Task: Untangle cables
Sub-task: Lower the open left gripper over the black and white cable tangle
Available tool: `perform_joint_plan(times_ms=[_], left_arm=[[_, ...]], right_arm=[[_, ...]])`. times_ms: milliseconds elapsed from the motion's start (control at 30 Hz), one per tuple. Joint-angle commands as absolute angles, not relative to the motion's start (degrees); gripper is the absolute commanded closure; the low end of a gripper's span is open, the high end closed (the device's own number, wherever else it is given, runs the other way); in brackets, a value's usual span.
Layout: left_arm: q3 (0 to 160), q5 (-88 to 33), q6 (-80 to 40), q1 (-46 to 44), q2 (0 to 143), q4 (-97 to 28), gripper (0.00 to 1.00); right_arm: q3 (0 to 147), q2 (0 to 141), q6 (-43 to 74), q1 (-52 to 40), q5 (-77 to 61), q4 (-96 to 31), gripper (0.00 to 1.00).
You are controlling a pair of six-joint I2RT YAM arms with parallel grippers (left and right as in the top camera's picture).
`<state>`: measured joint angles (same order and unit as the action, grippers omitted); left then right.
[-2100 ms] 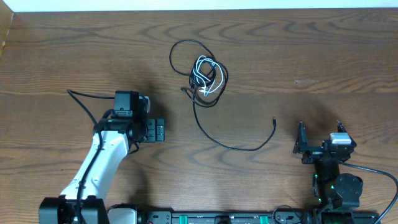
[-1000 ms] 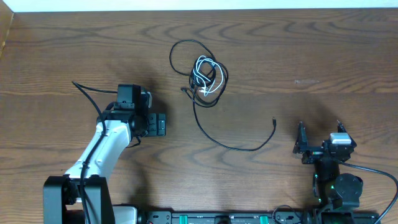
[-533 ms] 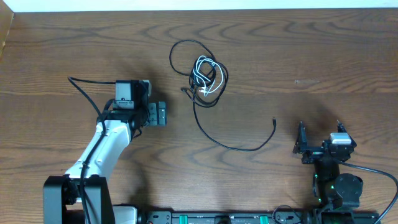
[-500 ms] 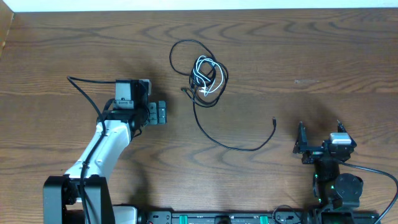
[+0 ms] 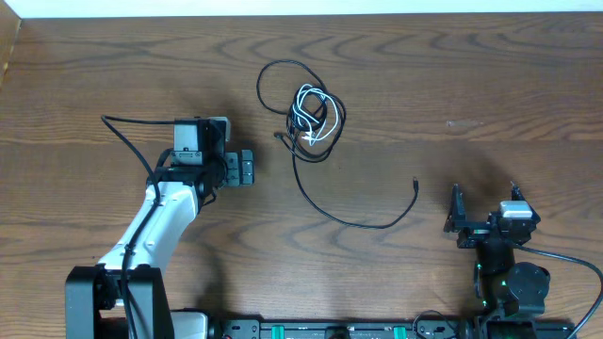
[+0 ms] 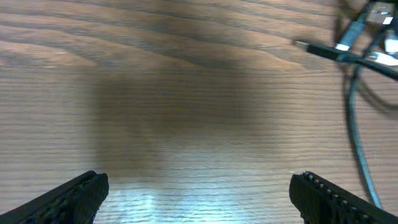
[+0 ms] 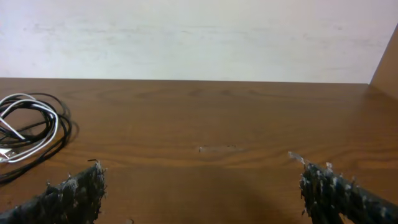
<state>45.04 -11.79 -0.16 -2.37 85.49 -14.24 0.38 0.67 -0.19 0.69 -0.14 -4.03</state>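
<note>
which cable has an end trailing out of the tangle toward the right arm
The black cable: its tail curves out across the table to a small plug. The white cable is only small loops, bunched among the black coils.

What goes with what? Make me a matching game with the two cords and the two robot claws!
Things:
1. black cable
2. white cable
3. left gripper
4. right gripper

Descriptions:
A. short, in small loops
B. open, far from the loops
C. long, with a curving tail
D. open, close beside the loops

Pairs: 1-C, 2-A, 3-D, 4-B
</note>
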Motion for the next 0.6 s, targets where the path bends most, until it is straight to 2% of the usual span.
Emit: perform_joint_plan(times_ms=[0,167,367,567], left_arm=[[46.17,-17.61,-0.45,-2.63,85.84,-13.78,0.02],[47.70,-17.56,-0.45,-3.75,85.82,-16.51,0.02],[57.87,-16.62,1.43,-7.94,85.82,-25.17,0.02],[59.29,-14.13,1.48,-9.04,85.84,-24.12,0.02]], right_arm=[[0.30,0.30,0.82,1.08,0.49,-4.23,0.01],[0.30,0.30,0.82,1.08,0.49,-4.23,0.01],[0.30,0.30,0.82,1.08,0.49,-4.23,0.01],[0.30,0.30,0.82,1.08,0.49,-4.23,0.01]])
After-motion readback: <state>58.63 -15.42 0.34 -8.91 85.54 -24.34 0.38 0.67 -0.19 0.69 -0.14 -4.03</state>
